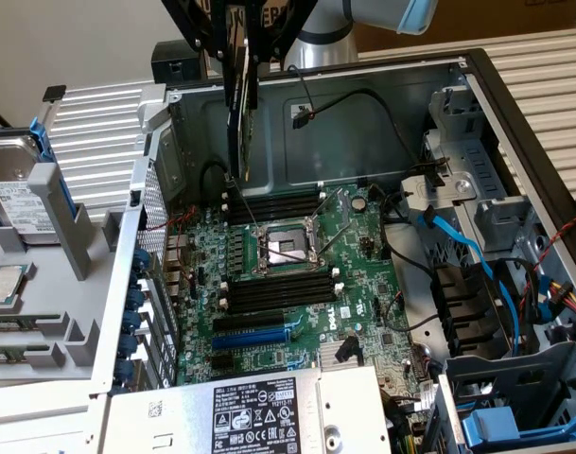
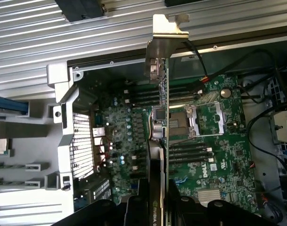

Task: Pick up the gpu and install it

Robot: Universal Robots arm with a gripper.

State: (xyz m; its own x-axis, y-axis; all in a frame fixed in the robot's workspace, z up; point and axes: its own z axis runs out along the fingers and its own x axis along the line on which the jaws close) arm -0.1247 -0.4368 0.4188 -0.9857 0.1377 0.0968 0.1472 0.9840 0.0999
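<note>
Dark sheet steel forms the biggest thing we see, the open computer case point(image 1: 382, 123), lying on its side with its inside facing up. Across its floor sits the large green motherboard point(image 1: 363, 284). At the case's near edge in the exterior view lies the silver power supply point(image 1: 269, 409) with its white label. Outside the case, to the exterior view's left, a hard drive point(image 1: 11, 180) rests in a grey holder point(image 1: 42, 284), well apart from the work.

The gpu point(image 1: 244, 118) is off any surface. It hangs in the air inside the case, over the far end of the motherboard, near the case's back wall. We see it edge-on as a thin dark blade, its long axis running roughly level from near to far above the board, with the card on edge. The tool is clamped on the gpu at the card's long upper edge. The silver bracket point(image 2: 164, 40) is at the end farthest from the tool.

Below the card lie the memory slots point(image 1: 273, 203) and, just beyond them, the processor socket point(image 1: 283, 248). The blue expansion slot point(image 1: 253, 333), which we judge to be the card's seat, lies well apart from it, toward the power-supply edge of the motherboard, flat on the board. So the slot lies nearward of the tool and runs left to right while the card's length runs near to far; the gpu is not yet seated.
</note>
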